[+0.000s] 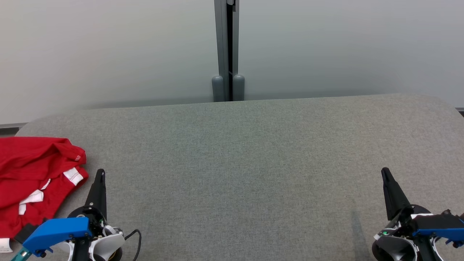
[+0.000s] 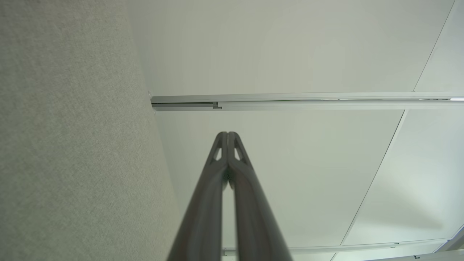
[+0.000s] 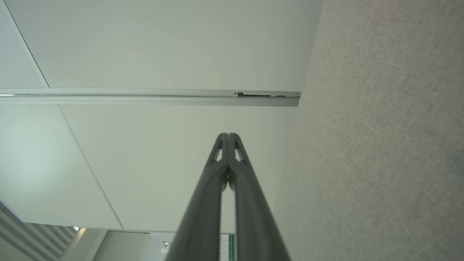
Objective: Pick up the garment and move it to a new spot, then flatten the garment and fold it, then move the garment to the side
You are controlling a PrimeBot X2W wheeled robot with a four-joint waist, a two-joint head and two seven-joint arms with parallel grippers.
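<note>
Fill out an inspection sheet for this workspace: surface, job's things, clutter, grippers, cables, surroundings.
Surface: grey fabric-covered table, flat.
Job's things: red garment, crumpled at the table's left edge, white trim showing.
Clutter: nothing seen.
Grippers: left gripper shut beside the garment, not gripping it; right gripper shut, holding nothing.
Cables: black cable looping at the left wrist.
Surroundings: pale wall panels and a grey post behind the table.

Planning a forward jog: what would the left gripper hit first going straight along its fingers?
Likely the pale wall panel beyond the table, though depth is unclear. The left gripper points across it; the garment lies left of its line.
</note>
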